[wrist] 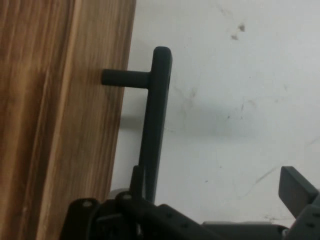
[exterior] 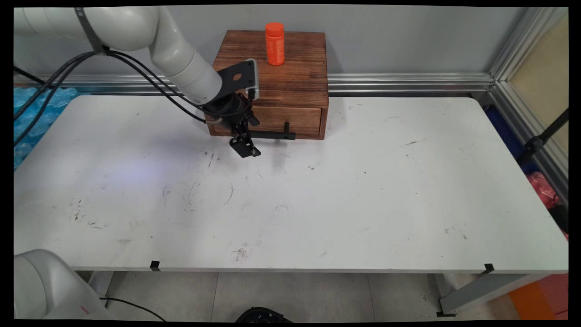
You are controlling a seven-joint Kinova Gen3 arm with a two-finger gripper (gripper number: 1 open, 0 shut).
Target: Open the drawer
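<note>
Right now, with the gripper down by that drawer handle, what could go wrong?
The gripper sits at one end of the black handle, not its middle, so it may slip off. A sideways tug could shift the wooden box, which appears to stand loose on the table. The orange bottle on top could then topple.

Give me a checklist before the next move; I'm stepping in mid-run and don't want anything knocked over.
1. Jaws open: ok, wide apart in the hand view.
2. Handle between the jaws: ok, close to one side.
3. Jaws touching the handle: cannot tell.
4. Jaws centred along the handle: not ok, they sit at one end.
5. Drawer shut: ok, its front looks flush with the box.
6. Bottle upright on the box: ok.
</note>
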